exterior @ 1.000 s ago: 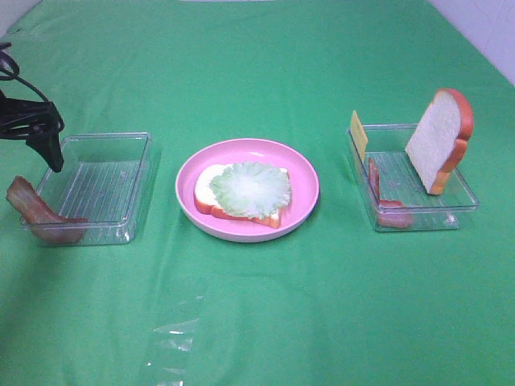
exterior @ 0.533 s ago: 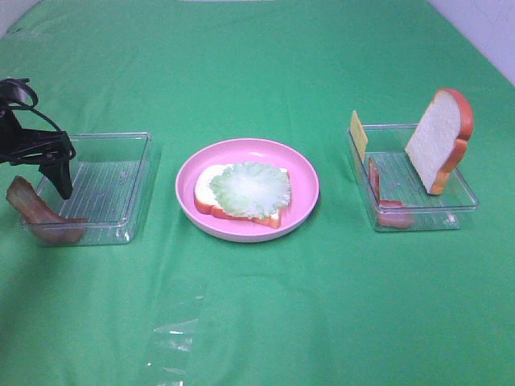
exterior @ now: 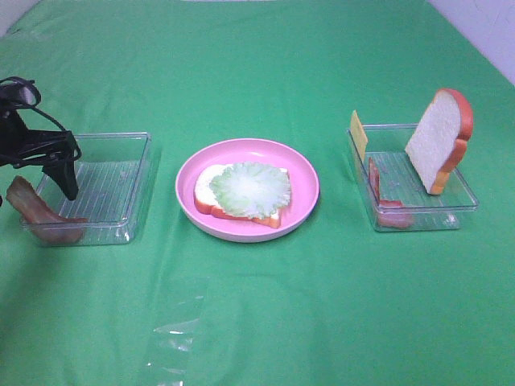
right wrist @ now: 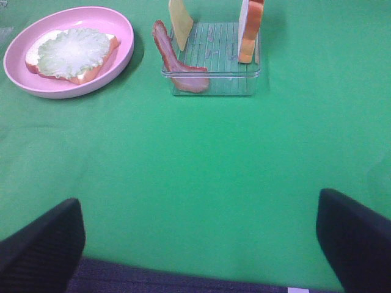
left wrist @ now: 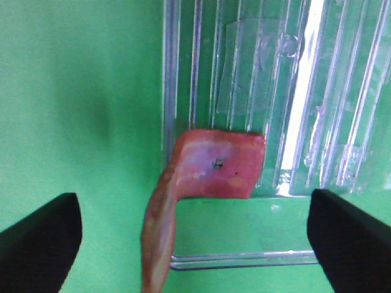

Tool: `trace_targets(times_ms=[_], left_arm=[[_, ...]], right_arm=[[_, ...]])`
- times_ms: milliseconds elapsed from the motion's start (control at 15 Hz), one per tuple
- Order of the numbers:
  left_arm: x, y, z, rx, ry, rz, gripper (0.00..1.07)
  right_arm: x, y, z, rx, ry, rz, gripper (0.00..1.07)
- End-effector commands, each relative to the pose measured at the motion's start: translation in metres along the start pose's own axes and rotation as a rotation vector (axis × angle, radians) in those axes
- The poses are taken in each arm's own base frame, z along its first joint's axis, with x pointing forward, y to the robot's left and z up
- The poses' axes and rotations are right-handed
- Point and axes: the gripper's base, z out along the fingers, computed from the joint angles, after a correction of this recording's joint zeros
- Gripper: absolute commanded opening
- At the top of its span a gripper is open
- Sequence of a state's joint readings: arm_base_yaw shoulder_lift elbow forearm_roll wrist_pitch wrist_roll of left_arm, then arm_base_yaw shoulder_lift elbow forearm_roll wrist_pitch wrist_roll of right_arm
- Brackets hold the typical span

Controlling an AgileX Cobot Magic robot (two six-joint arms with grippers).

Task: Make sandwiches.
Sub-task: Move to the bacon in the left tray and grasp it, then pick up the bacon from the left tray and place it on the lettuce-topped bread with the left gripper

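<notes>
A bread slice [exterior: 206, 193] topped with a lettuce leaf [exterior: 251, 187] lies on the pink plate [exterior: 306, 178]. A bacon strip [exterior: 39, 213] drapes over the near left corner of the left clear tray [exterior: 121, 165]. My left gripper [exterior: 42, 183] hovers open just above it; in the left wrist view the bacon [left wrist: 214, 171] lies between the spread fingers [left wrist: 43, 241]. The right tray [exterior: 463, 199] holds an upright bread slice [exterior: 441, 138], a cheese square [exterior: 358, 133] and a bacon strip [exterior: 385, 201]. My right gripper [right wrist: 195, 250] is open and empty, well back from that tray [right wrist: 214, 85].
A green cloth covers the table. A scrap of clear film [exterior: 173, 334] lies on the cloth in front of the plate. The left tray [left wrist: 317, 91] is otherwise bare. The right wrist view also shows the plate [right wrist: 122, 27] with the lettuce [right wrist: 73, 50].
My left gripper has moved right and lower, closer to the bacon strip on the left tray's corner. Nothing else has moved.
</notes>
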State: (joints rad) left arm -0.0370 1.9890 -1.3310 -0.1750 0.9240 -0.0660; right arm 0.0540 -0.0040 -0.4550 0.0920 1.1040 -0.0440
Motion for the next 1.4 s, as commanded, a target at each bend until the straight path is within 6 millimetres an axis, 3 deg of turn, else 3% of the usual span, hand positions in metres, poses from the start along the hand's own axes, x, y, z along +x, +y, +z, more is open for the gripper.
trace_targets(times_ms=[67, 333, 533, 733, 867, 1400], left_arm=[[0.003, 0.001, 0.002, -0.005, 0.029, 0.003, 0.85], [0.003, 0.004, 0.002, -0.039, 0.033, -0.026, 0.51], [0.002, 0.004, 0.002, -0.042, 0.015, -0.041, 0.36], [-0.001, 0.004, 0.002, -0.042, -0.012, -0.071, 0.06], [-0.001, 0.004, 0.002, -0.042, -0.018, -0.071, 0.00], [-0.007, -0.004, -0.008, 0.006, -0.027, -0.084, 0.00]], right_arm=[[0.002, 0.000, -0.001, 0.003, -0.027, 0.002, 0.99], [0.002, 0.000, -0.001, 0.003, -0.027, 0.002, 0.99], [0.002, 0.000, -0.001, 0.003, -0.027, 0.002, 0.99], [0.002, 0.000, -0.001, 0.003, -0.027, 0.002, 0.99], [0.002, 0.000, -0.001, 0.003, -0.027, 0.002, 0.99], [0.002, 0.000, -0.001, 0.003, -0.027, 0.002, 0.99]])
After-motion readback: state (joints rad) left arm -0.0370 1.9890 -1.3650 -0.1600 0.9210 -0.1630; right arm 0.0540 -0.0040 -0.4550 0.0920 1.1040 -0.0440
